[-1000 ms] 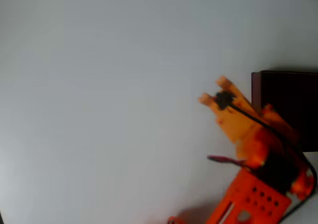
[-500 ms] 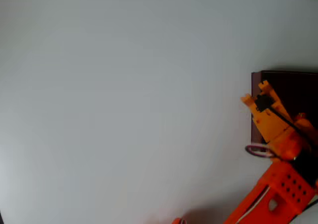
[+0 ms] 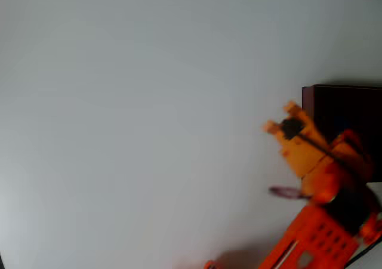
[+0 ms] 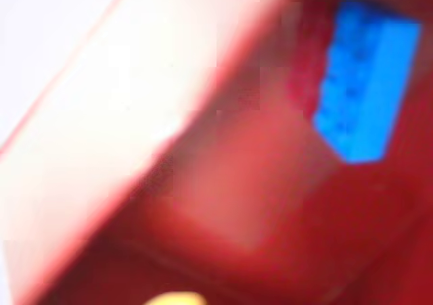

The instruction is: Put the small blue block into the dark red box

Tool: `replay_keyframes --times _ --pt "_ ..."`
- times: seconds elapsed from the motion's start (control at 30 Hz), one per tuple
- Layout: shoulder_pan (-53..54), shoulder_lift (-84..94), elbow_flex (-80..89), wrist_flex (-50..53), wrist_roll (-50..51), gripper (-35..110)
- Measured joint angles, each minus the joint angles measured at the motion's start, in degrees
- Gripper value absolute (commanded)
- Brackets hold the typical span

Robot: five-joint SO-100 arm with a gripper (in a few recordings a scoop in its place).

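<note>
The gripper [image 3: 279,118] is hovering just left of the dark red box [image 3: 346,111] in the overhead view, fingertips splayed apart and pinching nothing that I can see, so it's looking released. Everything's a bit motion-blurred, so don't quote me on the exact gap.

The small blue block [image 4: 365,82] is showing up in the wrist view, sitting against a reddish inner wall [image 4: 223,203] of the box, up in the top right of that picture. Going by that, the block is lying inside the box and the job is looking pretty much done. I'm not spotting the block in the overhead shot; the box interior is just reading as near-black there.

On handling: the block is looking like a little hard plastic brick, with what may be studs on one face, though it's too blurry to be sure. I'm guessing it's super light, stiff, and kinda slick. If it ever needs re-grabbing, squeezing across the two flat long sides is probably the way to go, since the corners would likely let it twist or pop out. The white surface [image 3: 149,132] is looking bare around the arm.
</note>
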Motion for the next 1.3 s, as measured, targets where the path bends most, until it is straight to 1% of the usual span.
replay_keyframes --times 0.07,0.23,0.4,0.53,0.73,0.87,1.0,1.3 --pt "-3.0 9.5 5.0 0.1 0.8 22" --pt "-12.5 31.7 17.9 2.2 1.3 10" --pt "-26.5 45.7 27.2 2.5 1.3 0" --pt "-36.4 58.2 36.3 2.7 1.1 0" --pt "-48.4 78.2 47.0 6.7 0.4 0" --pt "-54.2 80.8 49.8 9.8 0.4 0" --pt "-59.4 81.7 53.7 10.4 -1.1 0" --pt "-62.7 81.8 62.3 7.9 -2.5 0"
